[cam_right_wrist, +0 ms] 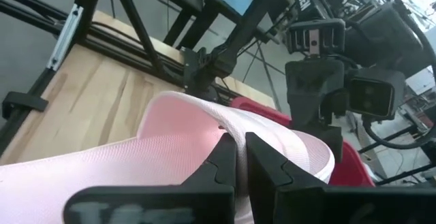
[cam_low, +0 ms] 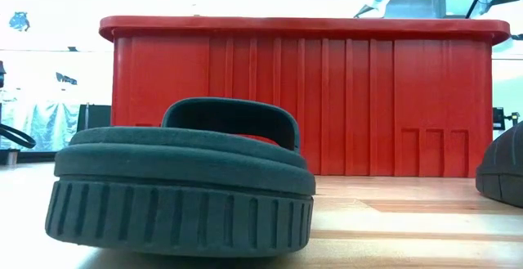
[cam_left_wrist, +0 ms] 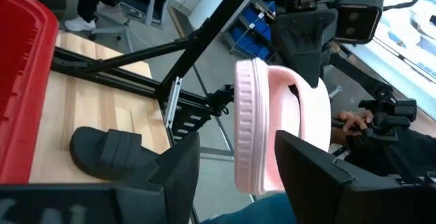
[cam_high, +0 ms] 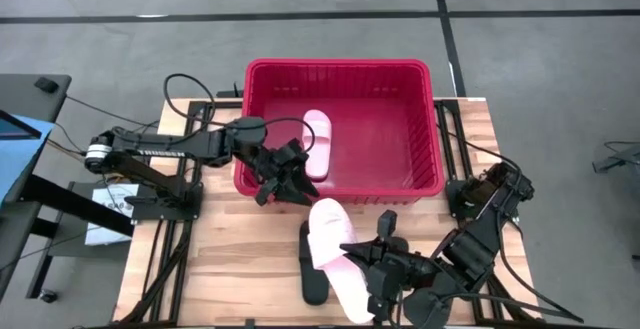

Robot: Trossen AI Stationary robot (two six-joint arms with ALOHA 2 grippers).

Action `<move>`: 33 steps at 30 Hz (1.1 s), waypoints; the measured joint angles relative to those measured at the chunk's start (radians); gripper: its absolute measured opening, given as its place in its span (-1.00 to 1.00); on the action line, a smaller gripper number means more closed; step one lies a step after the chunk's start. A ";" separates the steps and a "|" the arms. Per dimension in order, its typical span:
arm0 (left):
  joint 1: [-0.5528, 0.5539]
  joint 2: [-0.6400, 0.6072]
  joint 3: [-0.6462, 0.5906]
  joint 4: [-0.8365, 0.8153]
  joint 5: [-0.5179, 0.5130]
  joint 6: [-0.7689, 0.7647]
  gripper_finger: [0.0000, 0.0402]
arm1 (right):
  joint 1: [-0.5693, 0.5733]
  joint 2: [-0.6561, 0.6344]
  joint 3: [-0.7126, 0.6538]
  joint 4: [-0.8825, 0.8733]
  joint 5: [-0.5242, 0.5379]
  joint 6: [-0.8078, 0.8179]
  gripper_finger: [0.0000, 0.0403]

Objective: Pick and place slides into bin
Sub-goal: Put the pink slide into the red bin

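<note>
High view: a wooden bench (cam_high: 240,249) holds a red bin (cam_high: 425,119), four slides and two dark arms.
Bin: it sits at the far edge of the bench, in the middle.
Pink slide in the bin (cam_high: 317,141): it lies flat on the bin floor, near the bin's left wall.
Pink slide held up (cam_high: 335,254): it is at the near middle of the bench, lifted off the wood, with its toe end pointing at the bin's near wall.
Right gripper (cam_high: 365,256): it comes in from the near right corner. In the right wrist view its fingers (cam_right_wrist: 225,163) are closed tight on the strap of the pink slide held up.
Left gripper (cam_high: 287,184): it hangs at the bin's near wall, toward the bin's left corner. In the left wrist view its fingers (cam_left_wrist: 178,164) are spread apart and hold nothing. The pink slide held up (cam_left_wrist: 269,125) shows just past them.
Black slide under the pink one (cam_high: 312,269): it lies on the bench near the near edge, partly hidden.
Low view: a black slide (cam_low: 184,179) fills the front, sole on the wood, and the bin (cam_low: 327,97) stands behind it.
Second black slide (cam_low: 500,167): only its edge shows, at the right side of the low view.
</note>
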 joint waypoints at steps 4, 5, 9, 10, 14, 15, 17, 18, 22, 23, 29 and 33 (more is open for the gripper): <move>-0.004 0.000 0.000 0.010 0.000 0.000 -0.09 | -0.015 0.000 0.000 0.003 -0.014 -0.023 -0.99; -0.005 0.000 0.000 0.010 0.000 0.004 -0.09 | -0.021 0.000 0.000 0.003 -0.021 -0.025 -0.99; -0.018 0.000 0.000 0.010 0.000 0.028 -0.09 | -0.038 0.000 0.000 0.012 -0.027 -0.062 -0.99; -0.020 0.000 0.000 0.010 0.000 0.036 -0.09 | -0.044 0.000 0.000 0.020 -0.031 -0.073 -0.99; -0.023 0.000 0.000 0.010 0.000 0.046 -0.09 | -0.067 0.000 0.000 0.041 -0.052 -0.106 -0.99; -0.023 0.000 0.000 0.009 0.000 0.047 -0.09 | -0.072 0.000 0.000 0.043 -0.054 -0.113 -0.99; -0.022 0.000 0.000 0.010 -0.001 0.047 -0.09 | -0.080 0.000 0.000 0.047 -0.067 -0.119 -0.99; -0.022 0.000 0.000 0.010 -0.005 0.048 -0.09 | -0.085 0.000 0.000 0.047 -0.076 -0.118 -0.99; -0.017 0.000 0.000 0.009 -0.018 0.082 -0.13 | -0.092 0.000 0.000 0.050 -0.078 -0.119 -0.99; -0.017 0.000 0.000 0.010 -0.024 0.090 -0.18 | -0.092 0.000 0.000 0.051 -0.078 -0.119 -0.99; -0.047 0.000 -0.001 -0.002 -0.066 0.124 -0.86 | -0.090 0.000 0.000 0.053 -0.079 -0.119 -0.94; -0.080 -0.001 -0.001 -0.011 -0.137 0.161 -0.88 | -0.090 0.000 0.000 0.052 -0.086 -0.124 -0.86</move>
